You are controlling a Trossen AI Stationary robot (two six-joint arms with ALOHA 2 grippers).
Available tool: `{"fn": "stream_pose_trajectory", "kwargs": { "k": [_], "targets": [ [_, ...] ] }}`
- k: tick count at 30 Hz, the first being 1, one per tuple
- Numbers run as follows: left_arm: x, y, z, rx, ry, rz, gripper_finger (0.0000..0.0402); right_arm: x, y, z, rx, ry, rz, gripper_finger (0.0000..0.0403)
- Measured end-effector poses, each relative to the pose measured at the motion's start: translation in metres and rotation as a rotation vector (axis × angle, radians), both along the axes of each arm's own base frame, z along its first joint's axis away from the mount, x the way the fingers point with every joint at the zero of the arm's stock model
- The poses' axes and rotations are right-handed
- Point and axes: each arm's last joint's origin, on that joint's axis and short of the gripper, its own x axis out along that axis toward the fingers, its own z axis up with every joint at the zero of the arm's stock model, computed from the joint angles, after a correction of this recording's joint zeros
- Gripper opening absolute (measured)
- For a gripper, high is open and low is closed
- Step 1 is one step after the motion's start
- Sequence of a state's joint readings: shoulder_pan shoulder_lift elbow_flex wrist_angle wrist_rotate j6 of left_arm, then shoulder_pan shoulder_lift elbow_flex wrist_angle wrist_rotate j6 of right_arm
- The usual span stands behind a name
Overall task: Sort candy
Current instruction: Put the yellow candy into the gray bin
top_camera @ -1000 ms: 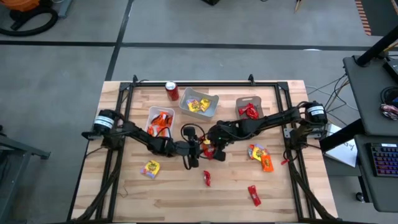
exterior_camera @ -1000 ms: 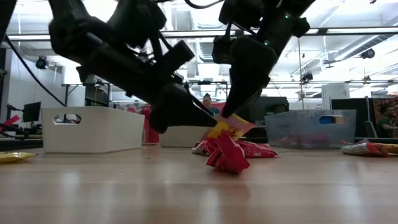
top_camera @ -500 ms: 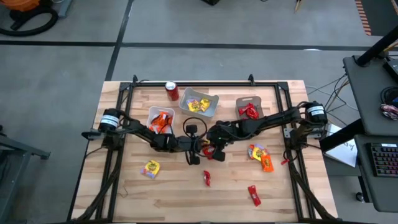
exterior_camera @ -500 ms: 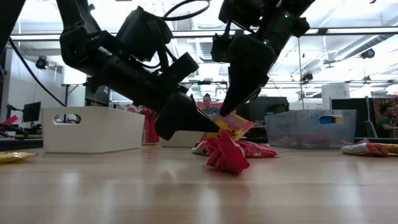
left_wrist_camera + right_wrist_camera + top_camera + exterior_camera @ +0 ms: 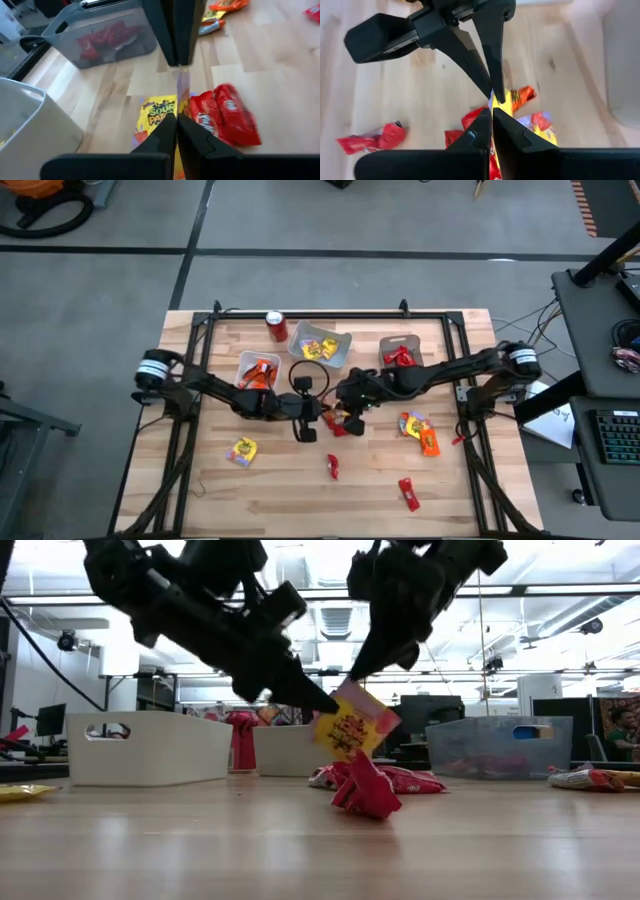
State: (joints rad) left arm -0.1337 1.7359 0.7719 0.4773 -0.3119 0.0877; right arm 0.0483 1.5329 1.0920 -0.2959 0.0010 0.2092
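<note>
**Both end effectors now pinch the same yellow packet**

Nearest in the low view, a crumpled red packet (image 5: 366, 792) lies on the desk (image 5: 300, 850), in front of a small heap of red candy. Just above it hangs a yellow candy packet (image 5: 350, 728), lifted clear of the heap. A second ago this packet sat lower, almost touching the red ones, and only the right end effector (image 5: 352, 680) held it. The left end effector (image 5: 322, 705) was then wide apart beside it; now its fingers have come together on the left edge of the packet, while the right one stays clamped on the top edge. So the two arms hold one packet between them, near the middle of the desk in the high view (image 5: 338, 417).

My judgement is that this is a handover: if the right arm lets go, the left arm can carry the yellow packet to its bin. The risk is that both pull and the wrapper tears or slips.

Farther back stand three bins: a white one with orange candy (image 5: 257, 373), one with yellow candy (image 5: 320, 346), and a grey one with red candy (image 5: 400, 354). A red soda can (image 5: 276, 326) stands behind them. More candy still lies loose: a yellow packet (image 5: 243, 450) at the left, an orange-and-yellow pair (image 5: 420, 430) at the right, and two red packets (image 5: 408, 493) toward the front edge. The sorting is only partly done.
</note>
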Motion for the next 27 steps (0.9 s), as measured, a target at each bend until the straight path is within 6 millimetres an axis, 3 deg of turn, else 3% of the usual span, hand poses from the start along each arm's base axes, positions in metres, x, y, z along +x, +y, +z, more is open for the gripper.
{"fn": "stream_pose_trajectory", "kwargs": {
  "k": [9,15,19,27],
  "targets": [
    [-0.016,0.005,0.038,-0.023,-0.031,0.008,0.0,-0.018,-0.004,0.039,-0.073,-0.128,-0.093,0.0009],
    [-0.021,0.002,0.035,0.014,0.066,-0.178,0.0,-0.027,0.001,0.051,-0.114,-0.155,-0.071,0.0009],
    [-0.018,0.001,0.021,0.031,0.121,-0.211,0.0,-0.029,0.014,0.037,-0.166,-0.079,0.023,0.0009],
    [-0.011,0.001,0.006,0.03,0.135,-0.194,0.0,-0.022,0.027,-0.015,-0.198,0.086,0.017,0.0014]
  ]
}}
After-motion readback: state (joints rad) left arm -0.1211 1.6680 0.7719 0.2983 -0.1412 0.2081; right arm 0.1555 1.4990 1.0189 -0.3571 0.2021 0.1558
